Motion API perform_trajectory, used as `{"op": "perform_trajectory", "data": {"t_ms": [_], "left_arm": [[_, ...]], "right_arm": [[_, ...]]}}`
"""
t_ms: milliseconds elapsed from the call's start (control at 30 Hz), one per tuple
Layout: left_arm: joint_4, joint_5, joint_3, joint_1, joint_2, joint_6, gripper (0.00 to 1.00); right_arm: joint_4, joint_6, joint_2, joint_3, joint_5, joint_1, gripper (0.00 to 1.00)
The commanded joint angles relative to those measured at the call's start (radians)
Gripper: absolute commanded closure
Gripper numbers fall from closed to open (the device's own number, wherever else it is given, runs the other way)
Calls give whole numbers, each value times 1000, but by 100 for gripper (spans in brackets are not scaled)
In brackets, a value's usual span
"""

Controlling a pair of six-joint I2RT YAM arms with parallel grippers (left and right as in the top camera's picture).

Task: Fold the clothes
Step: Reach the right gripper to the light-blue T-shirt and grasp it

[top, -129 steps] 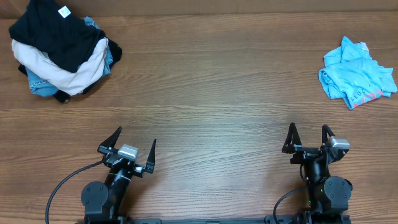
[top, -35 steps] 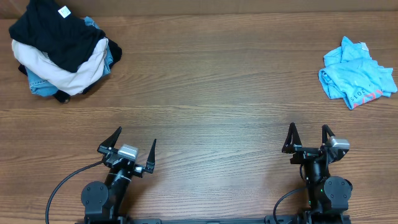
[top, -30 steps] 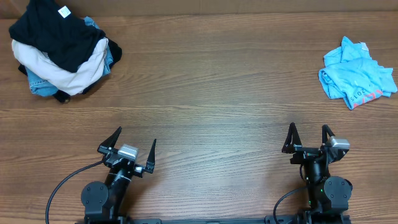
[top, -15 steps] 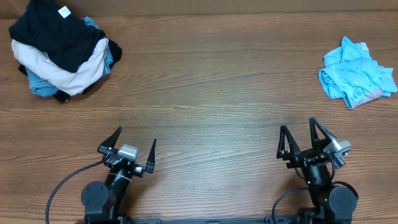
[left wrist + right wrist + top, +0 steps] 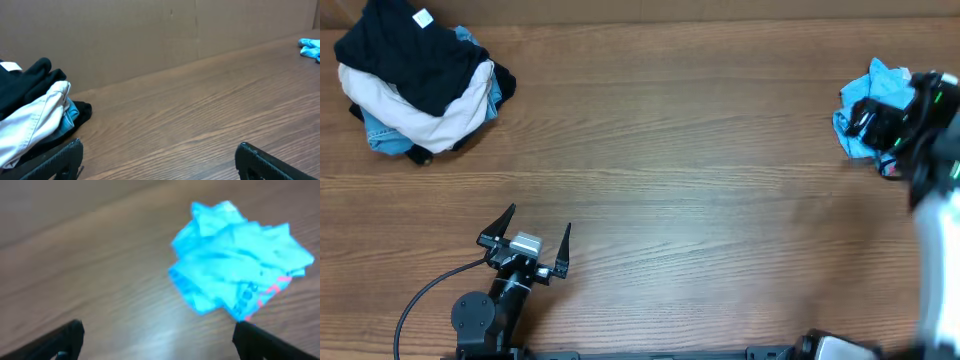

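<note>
The sky-blue T-shirt (image 5: 886,79) lies crumpled at the far right of the wooden table, partly hidden under my right arm. In the right wrist view it (image 5: 235,262) is a bunched heap with red lettering, ahead and to the right of the fingers. My right gripper (image 5: 882,120) is blurred, above the shirt's left part; its fingers are wide open and empty (image 5: 157,340). My left gripper (image 5: 538,222) is open and empty near the front edge, at the left (image 5: 160,162). The shirt shows small at the far right of the left wrist view (image 5: 311,47).
A pile of other garments (image 5: 415,80), black on top of cream and denim blue, sits at the back left corner, also in the left wrist view (image 5: 35,110). A brown wall runs behind the table (image 5: 150,35).
My right arm has swung fast from its rest place at the front right to the far right, over the blue T-shirt. The left arm and the garments have not moved.
</note>
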Motion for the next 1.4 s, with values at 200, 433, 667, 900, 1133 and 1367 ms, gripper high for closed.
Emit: {"op": "perform_trajectory", "data": {"t_ms": [200,433,667,900,1133,1367], "left_arm": [[0,-6,-6,6,-6,18,0],[0,-6,-6,6,-6,18,0],[0,-6,-6,6,-6,18,0],[0,-6,-6,6,-6,18,0],[0,-6,-6,6,-6,18,0],[0,-6,-6,6,-6,18,0]], "right_arm": [[11,-5,404,232,-105,-56,0],[93,-5,438,231,11,-56,0],[110,-5,553,231,11,-55,23],[128,-40,639,231,11,-46,29],[129,-39,681,231,92,-44,52],[118,-31,642,232,116,-39,96]]}}
